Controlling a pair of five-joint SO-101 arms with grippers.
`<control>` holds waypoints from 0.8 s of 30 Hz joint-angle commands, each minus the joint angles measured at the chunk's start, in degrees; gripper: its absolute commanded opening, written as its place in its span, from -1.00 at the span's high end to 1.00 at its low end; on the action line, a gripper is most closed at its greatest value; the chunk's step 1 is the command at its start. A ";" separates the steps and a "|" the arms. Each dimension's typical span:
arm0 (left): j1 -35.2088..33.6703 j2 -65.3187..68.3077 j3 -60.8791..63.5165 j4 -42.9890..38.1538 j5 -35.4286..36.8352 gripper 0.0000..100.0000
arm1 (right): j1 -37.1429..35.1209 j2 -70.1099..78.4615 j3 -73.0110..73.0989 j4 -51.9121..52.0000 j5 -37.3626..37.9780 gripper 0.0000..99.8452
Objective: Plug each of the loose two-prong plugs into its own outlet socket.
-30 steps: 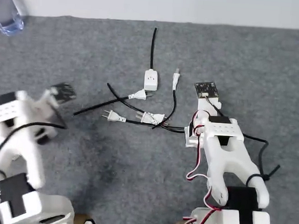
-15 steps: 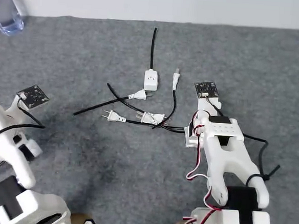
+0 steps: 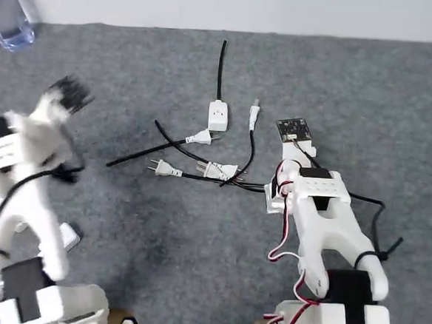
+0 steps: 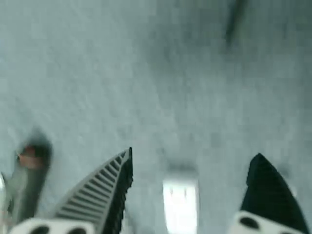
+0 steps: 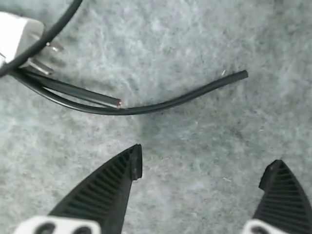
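A white outlet socket (image 3: 218, 116) on a black cord lies at the middle back of the grey carpet. Beside it lies a slim white connector (image 3: 253, 115). Three white two-prong plugs lie loose nearer me: one (image 3: 197, 138) just below the socket, one (image 3: 169, 170) to the left, one (image 3: 223, 170) among crossed black cords. My right arm (image 3: 314, 187) stands right of them. My right gripper (image 5: 204, 163) is open above cut cord ends (image 5: 117, 103), with a plug (image 5: 17, 29) at the edge. My left gripper (image 4: 192, 156) is open over carpet, with a blurred white object (image 4: 181, 200) between its fingers.
A clear bottle (image 3: 7, 14) stands at the back left corner. My left arm (image 3: 23, 156) rises at the left side, well apart from the plugs. A long black cord (image 3: 139, 153) runs left from the plugs. A white wall borders the carpet at the back.
My left arm has swung: it drew back to the left, and its wrist now sits higher and farther back. My right arm has barely moved. The plugs and socket stayed put.
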 commanded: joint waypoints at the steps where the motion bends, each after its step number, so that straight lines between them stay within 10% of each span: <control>1: 11.16 -2.20 -1.89 -10.64 19.78 0.29 | -0.31 -0.13 -1.49 -0.92 0.88 0.24; 9: 25.67 4.22 -1.71 -24.26 58.29 0.30 | -0.31 -0.13 -1.49 -1.71 1.05 0.24; 24: 27.60 19.52 -10.07 -32.44 64.79 0.30 | -0.22 -0.13 -1.49 -1.71 1.14 0.24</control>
